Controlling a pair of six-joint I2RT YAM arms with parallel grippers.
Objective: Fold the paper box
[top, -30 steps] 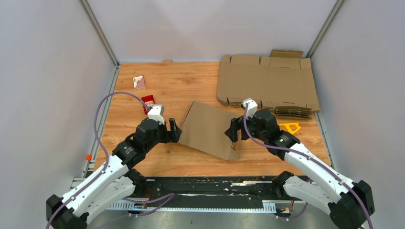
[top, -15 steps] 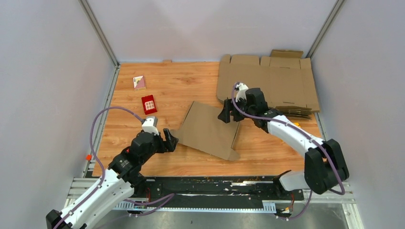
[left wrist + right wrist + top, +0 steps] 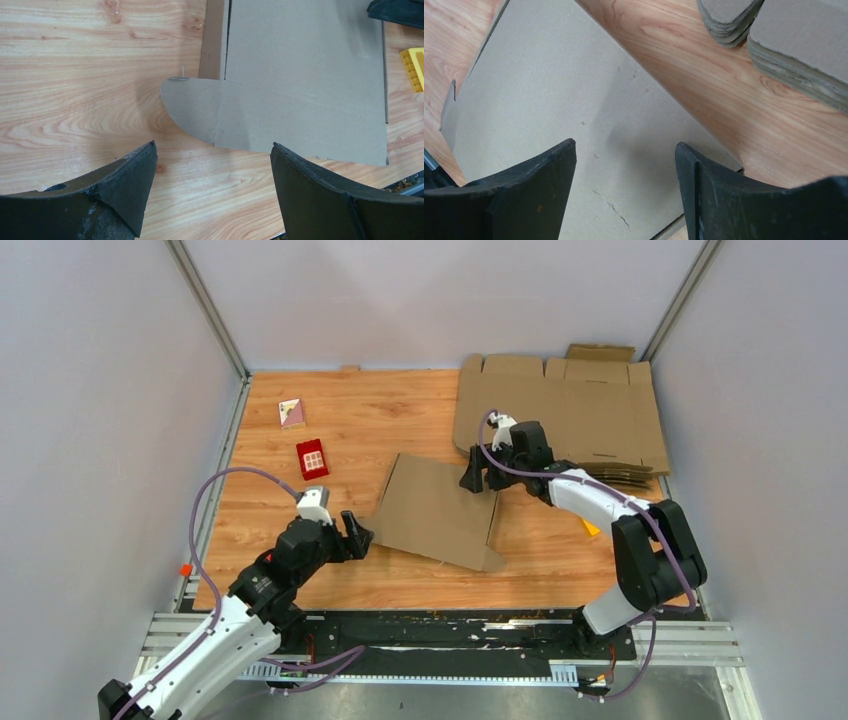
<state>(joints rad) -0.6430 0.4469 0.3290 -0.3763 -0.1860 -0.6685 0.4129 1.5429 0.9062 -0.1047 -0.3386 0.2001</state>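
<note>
A light wood-grain tabletop [image 3: 380, 410] is enclosed by plain grey walls [image 3: 440, 300] with metal corner posts [image 3: 205, 305].

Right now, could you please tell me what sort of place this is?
Likely a robot test cell: grey enclosure walls, a wooden tabletop, and a pile of flat cardboard sheets.

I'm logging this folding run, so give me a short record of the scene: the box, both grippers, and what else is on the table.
paper box: plain brown cardboard, partly folded mid-table, low side walls up under the lid panel, front flap still sticking out
left gripper: open, empty, beside the box's rounded left flap, not touching it
right gripper: open, empty, over the box's far right corner; contact cannot be told
other items: pile of flat brown cardboard sheets at far right; small red box at left
surface: wooden table
</note>
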